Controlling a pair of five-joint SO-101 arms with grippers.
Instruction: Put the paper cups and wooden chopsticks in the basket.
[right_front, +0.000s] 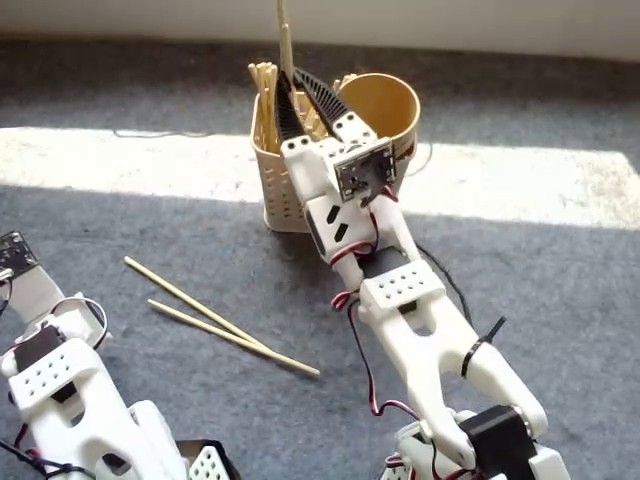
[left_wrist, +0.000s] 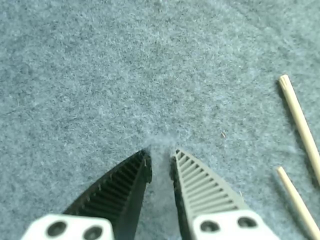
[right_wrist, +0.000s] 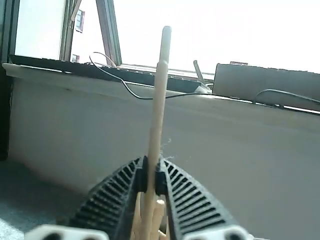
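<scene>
Right claw (right_front: 290, 75): clenched on a wooden chopstick (right_front: 284, 30), held upright directly over the basket (right_front: 285, 205). In the right wrist view the stick (right_wrist: 159, 100) is pinched between the ribbed jaw tips of that claw (right_wrist: 151, 170). It steps in width partway up, so I cannot tell whether this is 1 stick or 2 side by side.

Basket: cream, perforated walls, standing on the grey carpet-covered table (right_front: 120, 250) at the far side, partly in a strip of sunlight. A bundle of chopsticks (right_front: 265, 90) stands inside at the left end as the high view shows it, tops above the rim.

Paper cup (right_front: 385, 105): upright, mouth open upward, at the basket's right end and rising above its rim. The right arm (right_front: 420, 320) hides its base, so I cannot confirm from here whether it sits inside or just against the basket.

2 loose chopsticks (right_front: 230, 336): flat on the table on the near side of the basket, between the 2 arms, almost parallel, closing toward each other at the right ends. Not yet in the basket.

Left claw (left_wrist: 160, 162): released, jaws a little apart, nothing between them, tips low over bare carpet. The ends of the 2 loose sticks lie near it, off to one side, not touching. The left arm (right_front: 60, 380) sits at the near left corner in the high view.
</scene>
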